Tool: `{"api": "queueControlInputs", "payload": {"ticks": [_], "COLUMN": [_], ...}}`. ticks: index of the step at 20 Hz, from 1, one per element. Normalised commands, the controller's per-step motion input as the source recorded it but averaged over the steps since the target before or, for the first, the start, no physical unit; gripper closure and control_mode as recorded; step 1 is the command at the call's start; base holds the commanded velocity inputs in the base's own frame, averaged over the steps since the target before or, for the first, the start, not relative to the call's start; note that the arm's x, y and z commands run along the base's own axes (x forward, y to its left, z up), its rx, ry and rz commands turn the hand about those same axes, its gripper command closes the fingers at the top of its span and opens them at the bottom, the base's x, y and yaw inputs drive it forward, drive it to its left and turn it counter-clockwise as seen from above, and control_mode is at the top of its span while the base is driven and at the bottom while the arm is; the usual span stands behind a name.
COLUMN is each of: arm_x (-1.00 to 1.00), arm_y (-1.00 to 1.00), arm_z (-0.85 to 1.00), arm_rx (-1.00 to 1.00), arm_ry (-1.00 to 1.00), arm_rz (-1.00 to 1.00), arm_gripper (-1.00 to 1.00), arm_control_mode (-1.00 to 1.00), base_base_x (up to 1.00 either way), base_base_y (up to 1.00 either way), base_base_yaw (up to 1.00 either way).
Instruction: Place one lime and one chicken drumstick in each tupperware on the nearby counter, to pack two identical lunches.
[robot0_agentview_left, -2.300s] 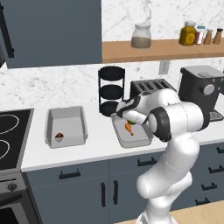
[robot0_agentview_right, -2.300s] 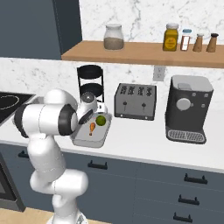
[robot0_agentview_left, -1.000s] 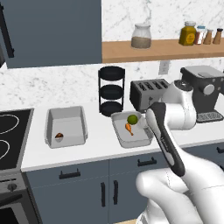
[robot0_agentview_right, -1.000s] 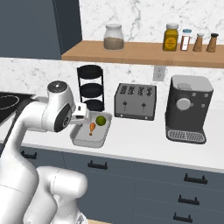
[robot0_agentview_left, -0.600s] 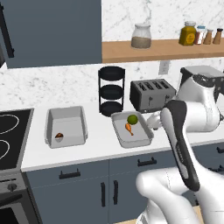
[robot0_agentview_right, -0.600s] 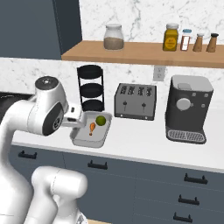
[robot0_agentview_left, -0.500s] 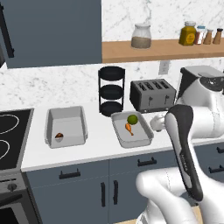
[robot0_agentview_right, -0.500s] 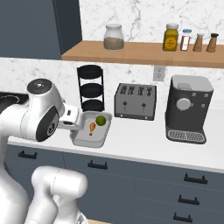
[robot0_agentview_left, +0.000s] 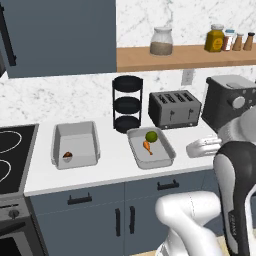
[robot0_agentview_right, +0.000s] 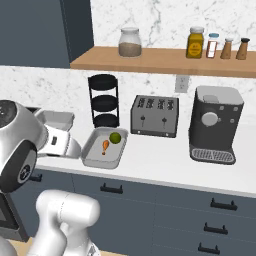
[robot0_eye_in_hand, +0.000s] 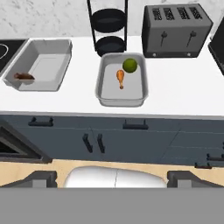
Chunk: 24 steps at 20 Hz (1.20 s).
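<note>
In the right base view the robot's own white arm covers most of the left tupperware (robot0_agentview_right: 56, 118), leaving just its far part showing behind the gripper hand, and the contents cannot be made out there. In the hand view the tool (robot0_eye_in_hand: 113, 177) shows as two dark tips at the bottom edge, cut off by the frame; they stand far apart, fully released, gripping nothing and touching nothing, seen against the light wooden floor below the dark drawers. Taking the toaster (robot0_agentview_left: 174, 108) as landmark: the right tupperware (robot0_agentview_left: 151, 159) sits on the bench just in front of it and to its left, holding a lime (robot0_agentview_left: 151, 136) at the end nearest the toaster and an orange chicken drumstick (robot0_agentview_left: 147, 146) just beside the lime. The left tupperware lies well to the toaster's left, past the black three-tier stand (robot0_agentview_left: 127, 103), with a small dark brown drumstick (robot0_agentview_left: 67, 156) in its near left corner, too small to read in detail.
</note>
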Motion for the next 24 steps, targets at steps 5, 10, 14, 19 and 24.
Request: {"api": "queueControlInputs", "payload": {"ticks": [5, 10, 14, 19, 24], "arm_x": [-0.18, -0.69, -0.73, -0.54, 0.0], "arm_y": [0.04, 0.02, 0.0, -0.14, 0.0], "arm_z": [1.0, 0.7, 0.26, 0.03, 0.0], "arm_rx": [-0.08, -0.22, -0.06, 0.07, 0.0], "arm_ry": [0.0, -0.02, -0.01, 0.0, 0.0], "arm_rz": [0.0, 0.0, 0.02, 0.1, 0.0], "arm_gripper": [-1.0, -1.0, -1.0, -1.0, -1.0], "arm_control_mode": [-1.0, -1.0, -1.0, 1.0, 1.0], "base_base_x": [0.0, 0.0, 0.0, -0.1, -0.33], "base_base_y": [0.0, 0.0, 0.0, -0.08, -0.53], "base_base_yaw": [0.0, 0.0, 0.0, 0.03, 0.11]}}
